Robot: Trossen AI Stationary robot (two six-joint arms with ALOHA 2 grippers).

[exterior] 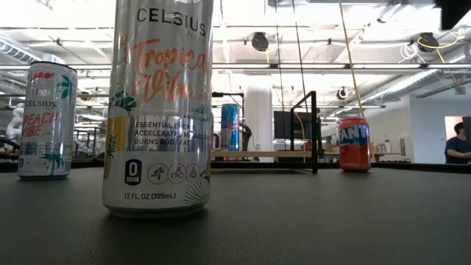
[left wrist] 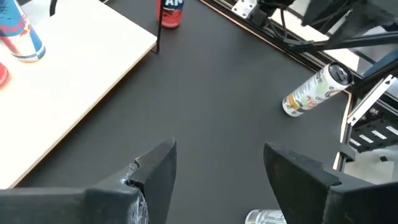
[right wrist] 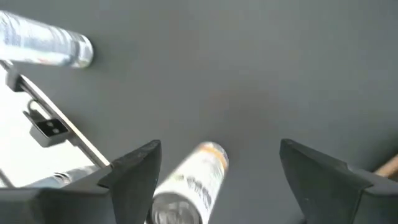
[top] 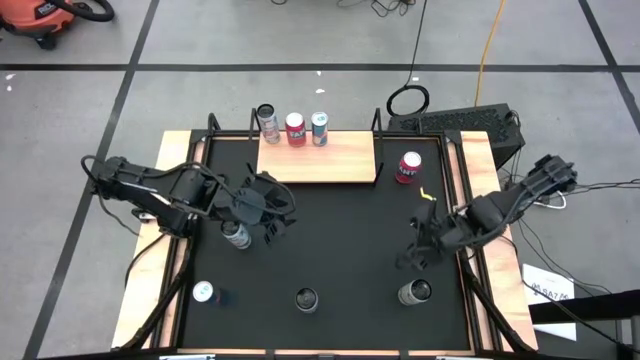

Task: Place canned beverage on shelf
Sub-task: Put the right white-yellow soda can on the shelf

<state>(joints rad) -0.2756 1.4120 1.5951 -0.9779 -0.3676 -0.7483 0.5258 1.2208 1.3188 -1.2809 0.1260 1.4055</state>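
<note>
The light wooden shelf [top: 325, 158] stands at the mat's far side with three cans on it [top: 294, 128]. A red Fanta can [top: 408, 167] stands on the black mat to the shelf's right. Three more cans stand along the near edge [top: 204, 292], [top: 306, 299], [top: 415, 292]. Another can [top: 237, 236] stands beside my left gripper [top: 268, 215], which is open and empty over the mat [left wrist: 217, 168]. My right gripper [top: 420, 248] is open and hovers above a white can [right wrist: 193, 180], which shows between its fingers and apart from them.
The black mat [top: 340, 240] has free room in its middle. The shelf's right half is bare board [left wrist: 68, 81]. Black frame posts [top: 379, 150] stand at the shelf's ends. In the low view a Celsius can [exterior: 158, 110] stands close to the camera.
</note>
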